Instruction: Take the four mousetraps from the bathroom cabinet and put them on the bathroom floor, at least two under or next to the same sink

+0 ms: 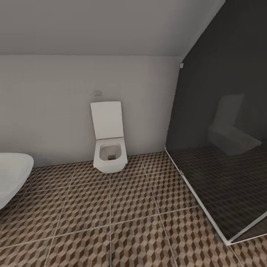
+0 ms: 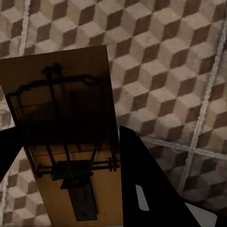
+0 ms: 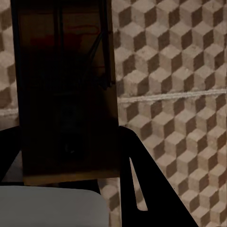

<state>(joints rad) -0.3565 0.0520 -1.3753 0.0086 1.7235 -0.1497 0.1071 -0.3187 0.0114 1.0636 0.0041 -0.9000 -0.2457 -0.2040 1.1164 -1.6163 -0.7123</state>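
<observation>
Brown, beige and grey cube-patterned tiles cover the bathroom floor, with pale grout lines between the large squares. Two mousetraps can be counted, one per wrist view. In the left wrist view the left trap is a tan wooden plate with dark wire parts and a coiled spring, standing between the two dark fingers of the left hand, which is closed on it above the tiled floor. In the right wrist view the right trap is darker, in shadow, with wire parts faintly visible, and sits between the two fingers of the right hand, clamped the same way above the tiles; a pale grey surface lies just beside its lower edge, and what it is cannot be told.

From the head view, one white wall-hung toilet hangs on the pale grey back wall with its lid raised, and a small flush plate sits on the wall above it. One white rounded bathtub edges in at the left. A dark glass shower screen with a thin white frame closes off the right side, its floor darker than the tiles. A pale sloped ceiling runs overhead.
</observation>
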